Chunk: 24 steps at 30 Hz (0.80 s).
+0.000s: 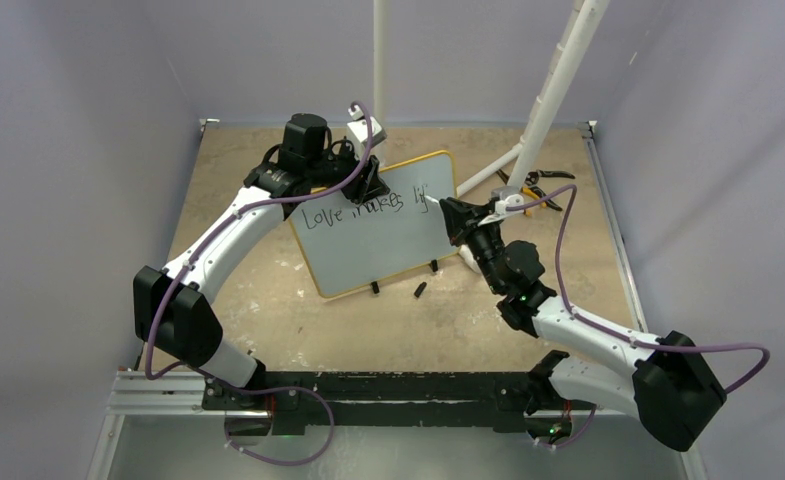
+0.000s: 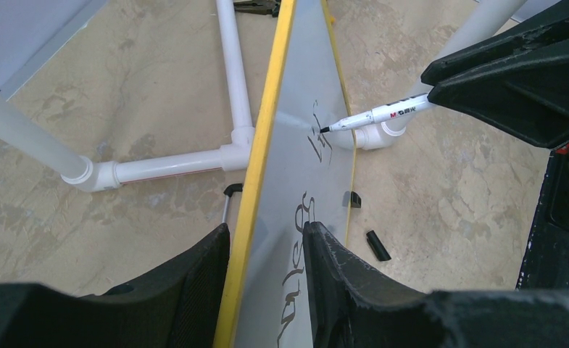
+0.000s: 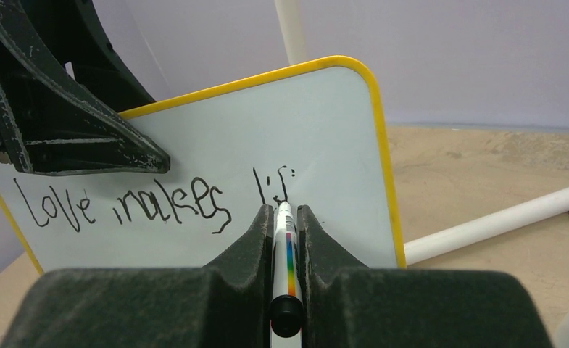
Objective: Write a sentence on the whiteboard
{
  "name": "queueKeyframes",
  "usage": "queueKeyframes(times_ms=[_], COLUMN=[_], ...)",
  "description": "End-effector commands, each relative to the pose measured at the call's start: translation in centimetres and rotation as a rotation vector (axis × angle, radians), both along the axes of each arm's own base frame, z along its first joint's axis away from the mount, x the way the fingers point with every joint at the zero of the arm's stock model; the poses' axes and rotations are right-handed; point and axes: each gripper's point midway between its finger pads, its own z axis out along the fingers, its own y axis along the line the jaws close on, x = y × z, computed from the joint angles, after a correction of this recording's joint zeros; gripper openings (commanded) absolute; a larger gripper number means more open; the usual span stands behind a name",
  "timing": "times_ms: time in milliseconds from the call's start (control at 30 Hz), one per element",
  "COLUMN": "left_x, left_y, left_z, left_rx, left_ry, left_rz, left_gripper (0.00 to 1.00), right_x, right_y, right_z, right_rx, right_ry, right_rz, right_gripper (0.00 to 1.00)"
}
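We have the left hand (image 2: 265,243) clamped on the whiteboard (image 1: 388,250) top edge, bracing it upright on the counter (image 1: 298,320) against pen pressure. Our right hand (image 3: 285,214) is clamped on the marker (image 2: 379,116); tip at board, "Love makes li" written.

This looks like a robotics test cell in a lab. Plain lilac walls (image 1: 68,150) box in a scuffed tan tabletop (image 1: 298,330) on three sides. Two robot arms (image 1: 218,240) trailing purple cables (image 1: 718,348) are bolted to a metal rail (image 1: 158,390) along the bottom of the frame. A white plastic pipe stand (image 1: 558,80) rises at the upper right, with pliers (image 1: 543,185) beside its foot.
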Motion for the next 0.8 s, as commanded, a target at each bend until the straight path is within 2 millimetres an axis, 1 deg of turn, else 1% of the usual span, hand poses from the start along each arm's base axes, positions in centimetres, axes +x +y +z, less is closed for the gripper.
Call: queueKeyframes(times_ms=[0, 167, 333, 500, 767], left_x=[-1.5, -1.5, -1.4, -1.4, -1.4], left_y=[0.1, 0.1, 0.2, 0.2, 0.2], left_z=[-1.6, -1.6, -1.6, -1.6, -1.7], left_rx=[0.014, 0.014, 0.015, 0.015, 0.015], left_ry=[0.081, 0.081, 0.081, 0.081, 0.081], left_rz=[-0.019, -0.017, -0.014, -0.014, -0.015], left_gripper=[0.00, 0.00, 0.00, 0.00, 0.00], right_x=[0.4, 0.3, -0.7, -0.6, -0.3], right_y=[-1.0, -1.3, -1.7, -2.1, -1.8], right_z=[2.7, 2.8, 3.6, 3.0, 2.0], right_rx=[0.046, 0.051, 0.075, 0.065, 0.052], right_ry=[-0.057, -0.058, -0.096, -0.075, -0.051], right_rz=[-0.053, -0.061, -0.044, -0.064, -0.061], right_gripper=[0.00, 0.00, 0.00, 0.00, 0.00])
